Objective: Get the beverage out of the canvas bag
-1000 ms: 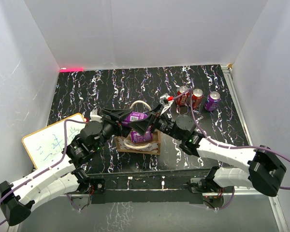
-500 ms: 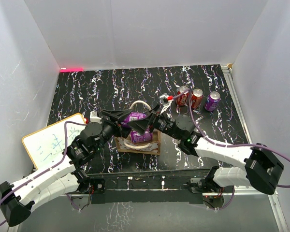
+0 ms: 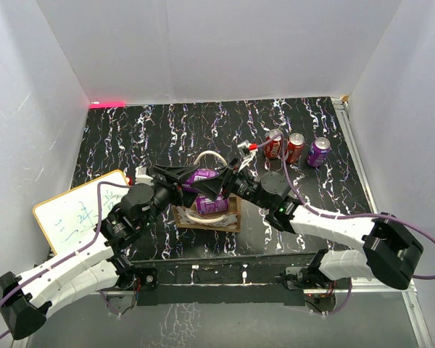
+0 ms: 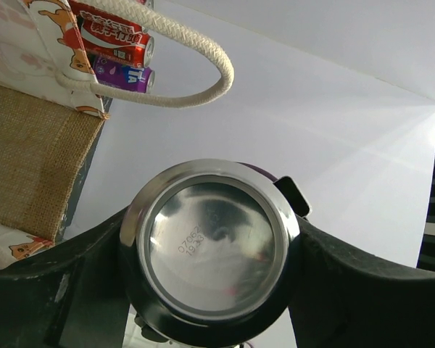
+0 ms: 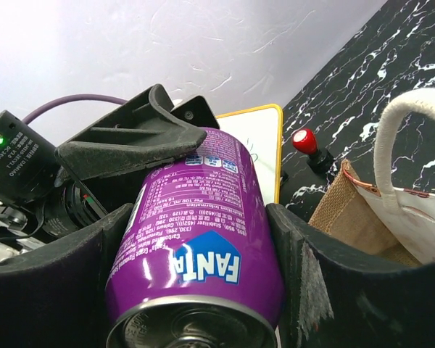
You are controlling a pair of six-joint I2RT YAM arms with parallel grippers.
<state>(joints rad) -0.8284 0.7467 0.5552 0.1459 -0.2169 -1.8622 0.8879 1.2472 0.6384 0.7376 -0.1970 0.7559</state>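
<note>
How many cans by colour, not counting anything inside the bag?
Red cans: 2
Purple cans: 2, the standing purple can and the held purple can over the canvas bag
Total: 4

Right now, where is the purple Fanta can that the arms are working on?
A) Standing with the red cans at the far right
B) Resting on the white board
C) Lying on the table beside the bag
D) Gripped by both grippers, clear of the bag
D: the purple Fanta can sits between the fingers of the right gripper and the left gripper, lifted out of the canvas bag.
</note>
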